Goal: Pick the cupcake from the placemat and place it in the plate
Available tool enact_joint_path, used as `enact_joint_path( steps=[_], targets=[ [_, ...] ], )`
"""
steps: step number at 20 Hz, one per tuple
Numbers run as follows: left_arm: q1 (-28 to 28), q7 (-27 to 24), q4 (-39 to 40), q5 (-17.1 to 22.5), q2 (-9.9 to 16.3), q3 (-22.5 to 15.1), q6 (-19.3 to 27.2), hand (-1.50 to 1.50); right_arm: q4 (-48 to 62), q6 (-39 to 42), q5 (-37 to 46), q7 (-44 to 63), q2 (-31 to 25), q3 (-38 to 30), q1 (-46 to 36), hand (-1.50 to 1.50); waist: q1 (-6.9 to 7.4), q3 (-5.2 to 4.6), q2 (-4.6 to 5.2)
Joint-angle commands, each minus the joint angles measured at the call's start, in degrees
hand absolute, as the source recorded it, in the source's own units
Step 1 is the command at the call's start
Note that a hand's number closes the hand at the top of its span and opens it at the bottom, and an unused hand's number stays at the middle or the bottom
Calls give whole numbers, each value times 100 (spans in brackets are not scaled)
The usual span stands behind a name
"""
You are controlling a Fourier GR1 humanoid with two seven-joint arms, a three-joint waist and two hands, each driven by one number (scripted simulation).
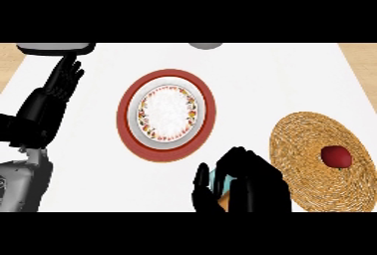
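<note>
The cupcake [219, 180] is held in the curled right hand [247, 187] between the plate [135, 115] and the woven placemat [309, 149]. The left hand [63, 82] is rested open at the left edge

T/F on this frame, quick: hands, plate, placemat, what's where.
1. The plate has food on it. False: nothing lies on it.
2. The right hand is curled round a light blue object. True.
3. The left hand is gripping the plate. False: it rests open at the view's left, fingers up, apart from the plate.
4. A red object lies on the woven placemat. True.
5. The right hand is over the plate. False: it is between plate and placemat, near the lower edge.
</note>
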Motion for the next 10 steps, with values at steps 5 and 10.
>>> enact_joint_path(
  steps=[5, 10],
  targets=[
    [-413, 129, 267, -77, -103, -52, 7, 0, 1952, -1016, -1574, 934, 71, -611, -2211, 150, 103, 4, 31],
    [-371, 200, 3, 48, 27, 64, -119, 0, 3267, -1709, -2253, 450, 72, -1256, -2842, 150, 199, 8, 44]
  ],
)
